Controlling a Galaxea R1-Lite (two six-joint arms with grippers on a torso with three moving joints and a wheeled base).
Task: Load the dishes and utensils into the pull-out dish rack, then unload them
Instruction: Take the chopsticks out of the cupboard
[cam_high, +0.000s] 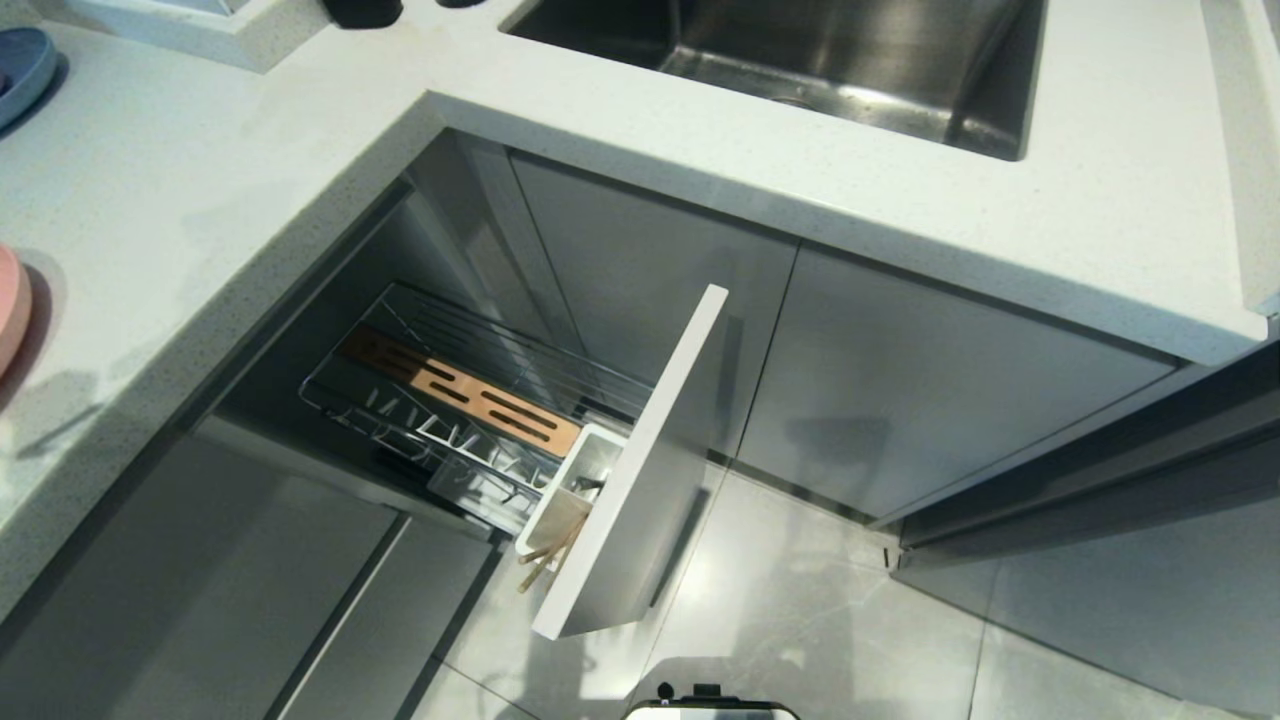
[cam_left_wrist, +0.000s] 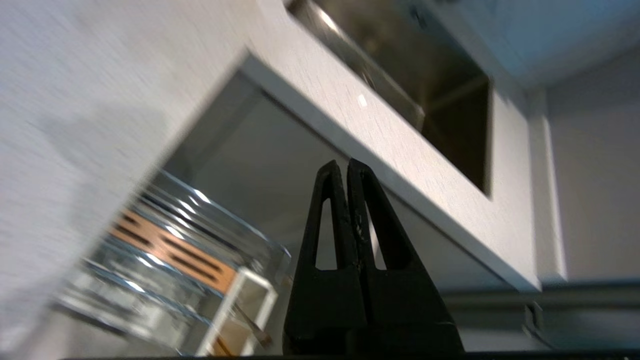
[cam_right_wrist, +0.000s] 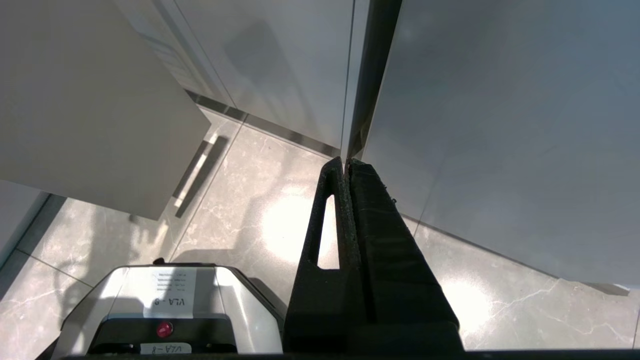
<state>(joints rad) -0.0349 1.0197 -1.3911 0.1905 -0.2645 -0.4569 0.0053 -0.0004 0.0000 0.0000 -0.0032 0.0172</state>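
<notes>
While the pull-out dish rack (cam_high: 470, 400) stands drawn out below the bench (cam_high: 200, 200), chopsticks (cam_high: 545, 562) sit in its utensil cup (cam_high: 570, 490). Left end effector (cam_left_wrist: 347, 167) clenched, empty; right end effector (cam_right_wrist: 345, 165) clenched, parked. Judged mid-cycle: next, fetch the pink plate (cam_high: 10, 310).

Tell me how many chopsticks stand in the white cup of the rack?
2 chopsticks show, both in the white utensil cup at the front of the pull-out dish rack, their ends poking out. More may be hidden inside.
</notes>
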